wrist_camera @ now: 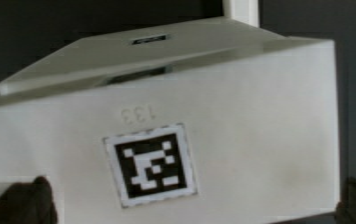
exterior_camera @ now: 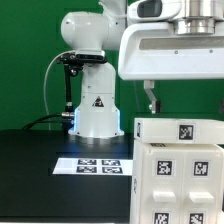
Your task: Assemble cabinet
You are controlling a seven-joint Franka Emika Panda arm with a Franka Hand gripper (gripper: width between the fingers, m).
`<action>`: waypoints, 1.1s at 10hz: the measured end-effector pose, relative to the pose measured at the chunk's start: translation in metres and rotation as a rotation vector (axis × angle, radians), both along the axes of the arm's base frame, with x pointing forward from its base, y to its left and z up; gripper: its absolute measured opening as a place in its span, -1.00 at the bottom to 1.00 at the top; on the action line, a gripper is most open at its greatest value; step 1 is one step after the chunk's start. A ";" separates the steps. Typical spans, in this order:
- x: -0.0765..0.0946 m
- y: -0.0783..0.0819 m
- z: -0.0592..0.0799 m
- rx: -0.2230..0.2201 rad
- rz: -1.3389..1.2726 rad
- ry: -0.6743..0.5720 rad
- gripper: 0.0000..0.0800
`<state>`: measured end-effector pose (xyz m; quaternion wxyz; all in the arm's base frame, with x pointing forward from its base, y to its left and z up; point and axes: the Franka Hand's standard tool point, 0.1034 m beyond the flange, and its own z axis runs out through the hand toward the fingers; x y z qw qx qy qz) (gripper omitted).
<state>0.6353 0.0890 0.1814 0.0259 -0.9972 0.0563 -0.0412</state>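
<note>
Item: cabinet [exterior_camera: 178, 170]. White, boxy, built of flat panels, each face marked with small black-and-white square tags. It is found at the near edge of the black table [exterior_camera: 30, 165], on the exterior view's right, part of it cut off by the frame.

Marker board [exterior_camera: 99, 165]: lies flat on the table to the exterior view's left of the cabinet, apart from it.

Pincer [wrist_camera: 193, 205]: seen in the wrist view with dark fingertips [wrist_camera: 24, 203] spread wide on either side of a tagged white face; nothing is judged to be held, and contact cannot be told.

Handling, as judged: rigid, light for its bulk, smooth painted faces likely slippery. Hold is best taken across a single panel's thickness at an exposed edge, since the full body is judged too wide for the fingers. Unsecured panels may shift if pressed.
</note>
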 end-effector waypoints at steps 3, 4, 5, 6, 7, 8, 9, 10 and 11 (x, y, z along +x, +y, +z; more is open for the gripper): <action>-0.002 0.001 -0.005 -0.034 0.421 0.010 0.99; -0.005 0.008 -0.006 -0.040 0.607 0.042 0.99; 0.000 0.008 -0.002 -0.055 0.654 -0.001 0.99; -0.001 0.004 -0.004 -0.070 0.717 0.005 0.99; -0.001 0.000 -0.004 -0.091 0.836 0.006 0.99; -0.002 -0.004 -0.005 -0.109 0.969 0.015 0.99; -0.004 -0.007 -0.005 -0.122 1.144 0.035 0.99; -0.006 -0.005 -0.007 -0.142 1.275 0.059 0.99; -0.007 -0.003 -0.012 -0.152 1.363 0.071 0.99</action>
